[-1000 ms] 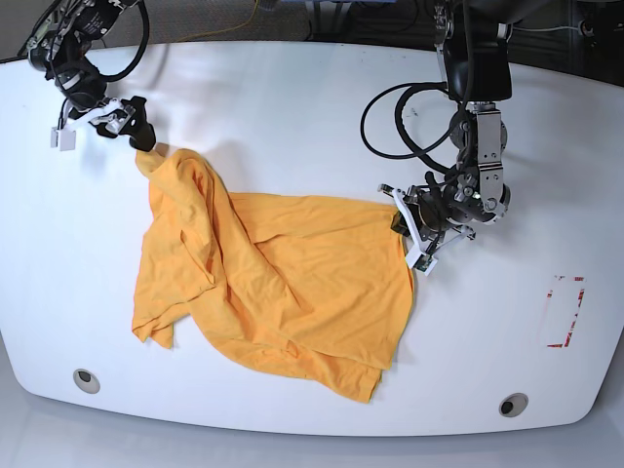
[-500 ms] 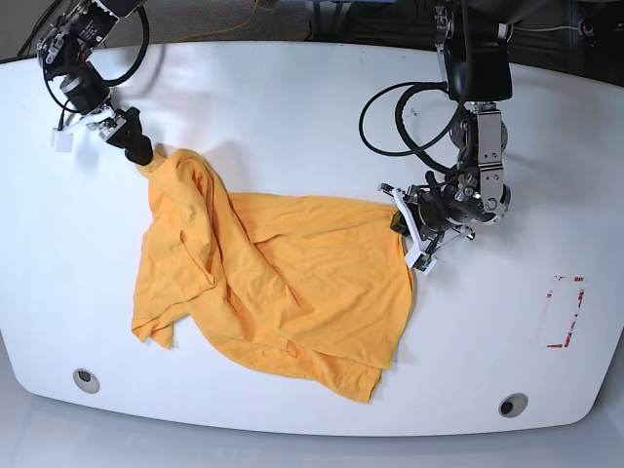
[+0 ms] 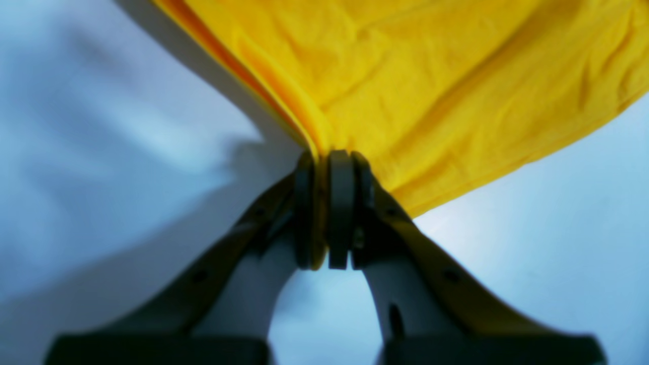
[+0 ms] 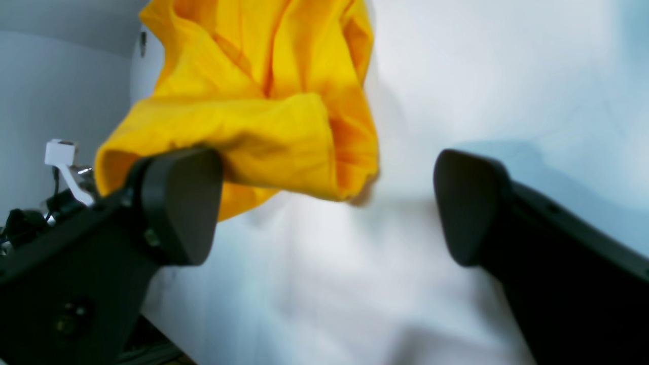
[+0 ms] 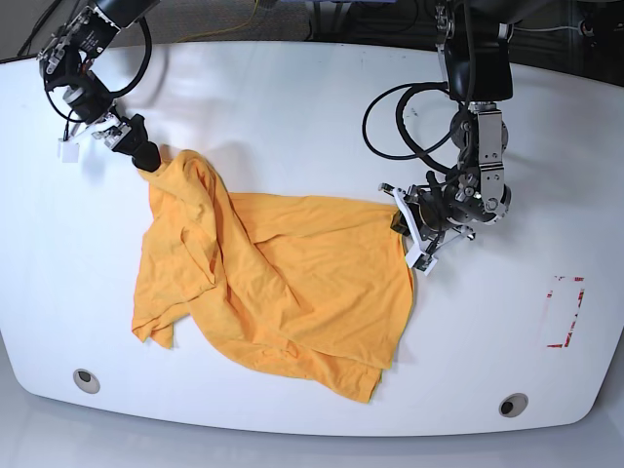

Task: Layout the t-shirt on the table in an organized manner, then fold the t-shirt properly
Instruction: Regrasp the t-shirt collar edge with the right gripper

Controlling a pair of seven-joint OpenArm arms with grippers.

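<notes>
In the left wrist view the left gripper (image 3: 329, 167) fills the near edge, its arms cut off at the bottom, and its two pads are pressed together on a pinch of the t-shirt (image 3: 446, 81), whose cloth fans away beyond them over the blurred white table (image 3: 101, 152); how much fabric sits between the pads is hard to make out. In the right wrist view the right gripper (image 4: 327, 203) has its jaws spread wide with nothing between them, and a bunched fold of the shirt lies just beyond and partly behind one finger, so contact there cannot be told. From the base view the shirt is crumpled across the middle of the table, its lower hem near the front edge between the two grey grommets (image 5: 86, 378), one side edge pinched at the left gripper toward the table's right half, and a narrow tip reaching toward the far left corner, where the right gripper sits just beside it. Compared with a second ago that right gripper has turned and edged onto the tip, while the left one and the cloth have not shifted; a red tape outline (image 5: 565, 312) lies near the right edge
</notes>
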